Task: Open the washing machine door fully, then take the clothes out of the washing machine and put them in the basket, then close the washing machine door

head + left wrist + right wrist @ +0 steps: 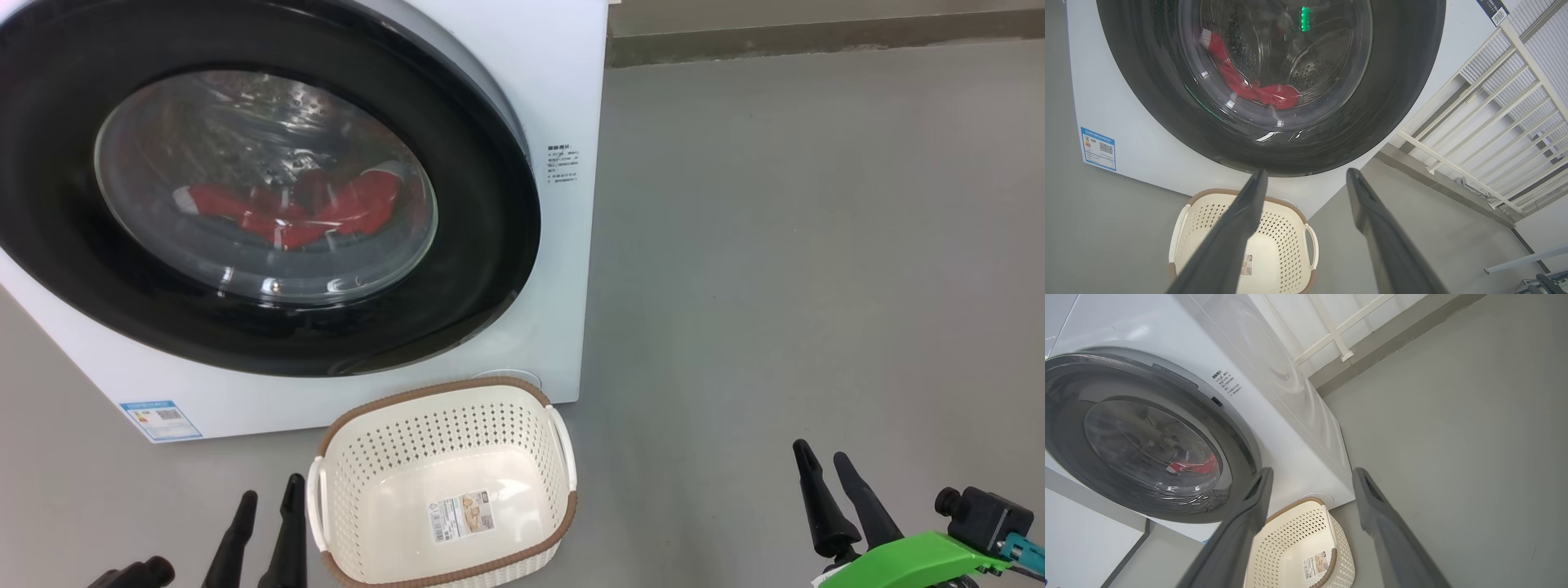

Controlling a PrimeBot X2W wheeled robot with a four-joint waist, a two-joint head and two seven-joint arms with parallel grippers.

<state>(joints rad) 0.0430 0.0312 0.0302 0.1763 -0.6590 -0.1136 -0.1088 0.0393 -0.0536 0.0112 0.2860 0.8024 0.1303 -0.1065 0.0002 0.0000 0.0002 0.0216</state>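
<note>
Just right of the left tool (271, 487), the basket (424, 445).

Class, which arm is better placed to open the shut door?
Probably right: the right gripper is open, on the side where the washing machine door stands proud; the left gripper sits beside the basket.

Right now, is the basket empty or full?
Empty: the basket shows its bare bottom and label; the clothes lie behind the door glass.
</note>
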